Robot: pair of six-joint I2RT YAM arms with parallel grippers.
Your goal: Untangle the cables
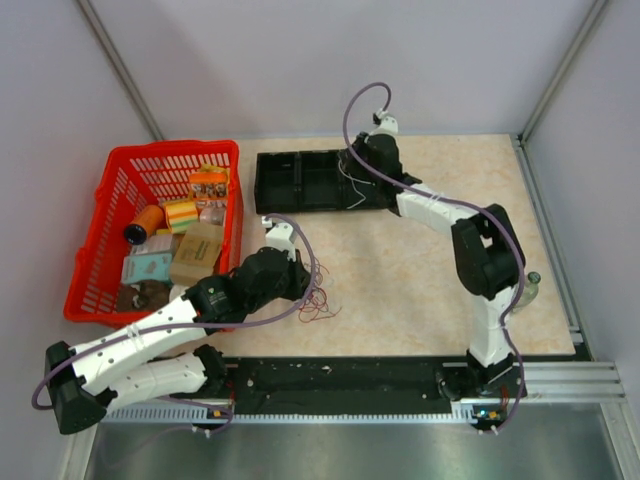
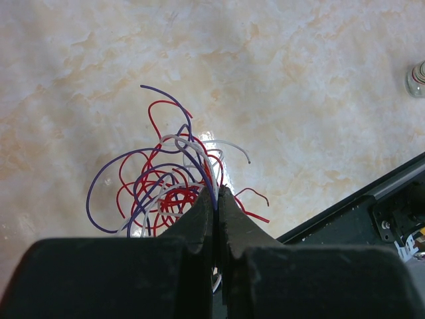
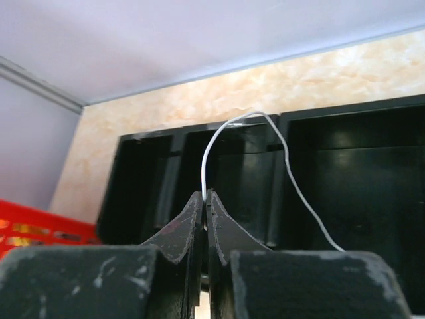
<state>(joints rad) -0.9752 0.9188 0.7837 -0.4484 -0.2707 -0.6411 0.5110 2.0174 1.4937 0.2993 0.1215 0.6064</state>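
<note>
A tangle of thin red, white and purple cables [image 2: 163, 186] [image 1: 318, 305] lies on the marble table near the front edge; in the top view it shows beside my left arm. My left gripper [image 2: 217, 193] is shut on strands at the tangle's back left side, a purple and a white one running between the tips. My right gripper [image 3: 205, 197] is shut on a single white cable [image 3: 279, 143], which arcs up and falls to the right over the black tray [image 3: 352, 173]. In the top view it [image 1: 357, 175] hangs above the tray's right compartment [image 1: 300, 180].
A red basket [image 1: 100, 235] of boxes and containers stands at the left. A small clear object [image 1: 533, 280] sits by the right edge. A black rail [image 2: 372, 193] runs along the front edge. Grey walls close the back and sides.
</note>
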